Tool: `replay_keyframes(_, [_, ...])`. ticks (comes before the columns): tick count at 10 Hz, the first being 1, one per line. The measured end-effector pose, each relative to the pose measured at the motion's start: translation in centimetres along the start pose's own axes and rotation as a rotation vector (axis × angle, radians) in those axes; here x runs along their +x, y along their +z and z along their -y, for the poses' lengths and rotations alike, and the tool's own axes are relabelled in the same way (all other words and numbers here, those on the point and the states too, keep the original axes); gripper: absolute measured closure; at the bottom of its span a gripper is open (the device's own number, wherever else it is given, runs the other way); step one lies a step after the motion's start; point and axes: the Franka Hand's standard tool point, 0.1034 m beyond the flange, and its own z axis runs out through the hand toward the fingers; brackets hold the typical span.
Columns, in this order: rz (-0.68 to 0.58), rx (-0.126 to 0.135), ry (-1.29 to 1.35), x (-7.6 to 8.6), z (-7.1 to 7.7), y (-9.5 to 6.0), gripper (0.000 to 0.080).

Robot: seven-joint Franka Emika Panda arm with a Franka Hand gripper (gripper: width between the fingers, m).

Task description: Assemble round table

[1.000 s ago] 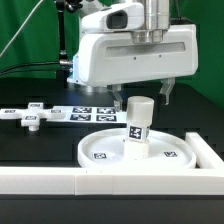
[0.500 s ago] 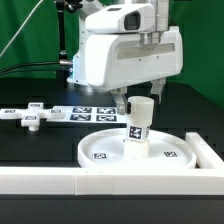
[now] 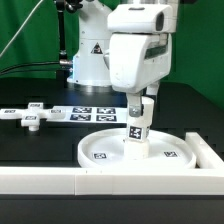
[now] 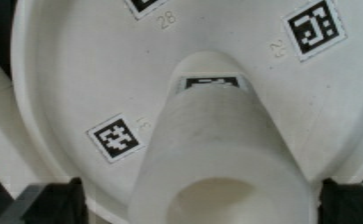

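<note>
Leg (image 3: 137, 132) stood upright at the centre of the round disc (image 3: 100, 152) on the desk (image 3: 40, 150), long axis vertical, directly under the hand (image 3: 143, 104). Hand was spread: fingers (image 4: 53, 197) flanked the leg's top with gaps showing in the wrist view, nothing pinched. Next move probably more turning about the leg at nearly the same height, then close

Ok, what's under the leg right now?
The leg stands upright on the round disc, near its middle, with bare disc surface showing around it. Whether its base is seated in a socket can't be seen: the leg itself covers that spot.
</note>
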Motion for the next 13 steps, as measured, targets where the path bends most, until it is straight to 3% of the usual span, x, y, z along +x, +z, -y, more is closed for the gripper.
replay_keyframes(9, [0.049,-0.007,-0.496,-0.25,0.05,0.33,0.015])
replay_keyframes(10, [0.05,-0.007,-0.48,-0.34,0.03,0.35,0.0277])
replay_keyframes(11, [0.057,0.017,-0.479,-0.66,0.52,0.55,0.0386])
replay_keyframes(13, [0.058,0.017,-0.463,-0.7,0.52,0.57,0.0387])
